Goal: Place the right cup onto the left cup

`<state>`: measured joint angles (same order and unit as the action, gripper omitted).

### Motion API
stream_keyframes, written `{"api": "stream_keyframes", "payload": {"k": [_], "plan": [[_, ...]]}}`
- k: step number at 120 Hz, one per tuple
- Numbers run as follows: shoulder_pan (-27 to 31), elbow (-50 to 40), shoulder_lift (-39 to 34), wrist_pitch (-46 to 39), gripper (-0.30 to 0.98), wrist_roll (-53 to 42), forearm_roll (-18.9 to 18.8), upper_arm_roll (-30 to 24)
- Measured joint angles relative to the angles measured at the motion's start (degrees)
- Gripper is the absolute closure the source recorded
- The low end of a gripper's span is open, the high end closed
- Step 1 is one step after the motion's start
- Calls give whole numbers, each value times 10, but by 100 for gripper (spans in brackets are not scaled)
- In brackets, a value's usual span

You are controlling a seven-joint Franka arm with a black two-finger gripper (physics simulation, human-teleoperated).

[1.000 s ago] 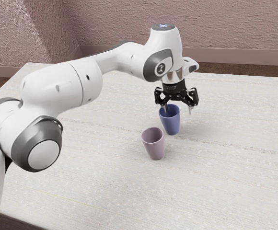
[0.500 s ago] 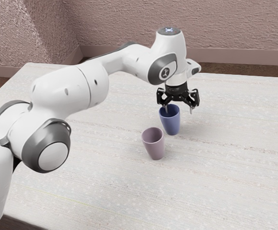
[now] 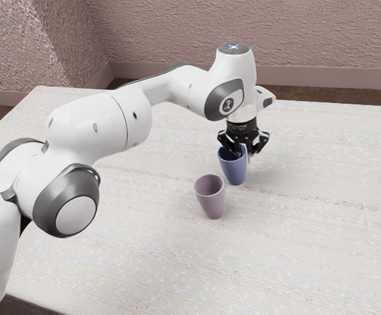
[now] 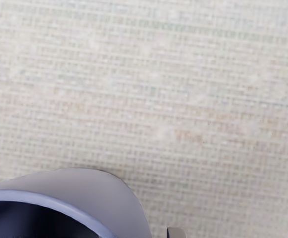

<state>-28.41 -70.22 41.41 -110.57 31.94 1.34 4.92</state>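
1) Over the blue cup's (image 3: 235, 174) rim, my gripper (image 3: 243, 158) points down, part-way open, one finger inside the cup and one outside, gap showing between outer fingertip (image 4: 177, 233) and wall, no grip
2) Blue cup upright on table (image 3: 309, 230), mouth up
3) Pink cup (image 3: 211, 202) upright too, near the blue one, toward the exterior view's left and nearer that camera

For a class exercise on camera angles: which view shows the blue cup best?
The exterior view: the blue cup stands upright there, its outer wall visible down to the base, though the gripper covers part of its rim. The wrist view gives a close look at rim and inside, cut off at its lower edge.
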Motion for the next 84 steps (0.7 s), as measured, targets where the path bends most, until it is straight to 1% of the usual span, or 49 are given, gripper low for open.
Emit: {"api": "stream_keyframes", "payload": {"k": [13, 28, 62, 76, 84], "plan": [[-1, -2, -1, 1, 72, 2, 0, 2], [-1, -2, 0, 3, 75, 5, 1, 3], [-1, -2, -5, 4, 77, 9, -1, 3], [0, -3, -21, 6, 78, 11, -4, 3], [0, -14, -43, 8, 78, 12, -6, 3]]}}
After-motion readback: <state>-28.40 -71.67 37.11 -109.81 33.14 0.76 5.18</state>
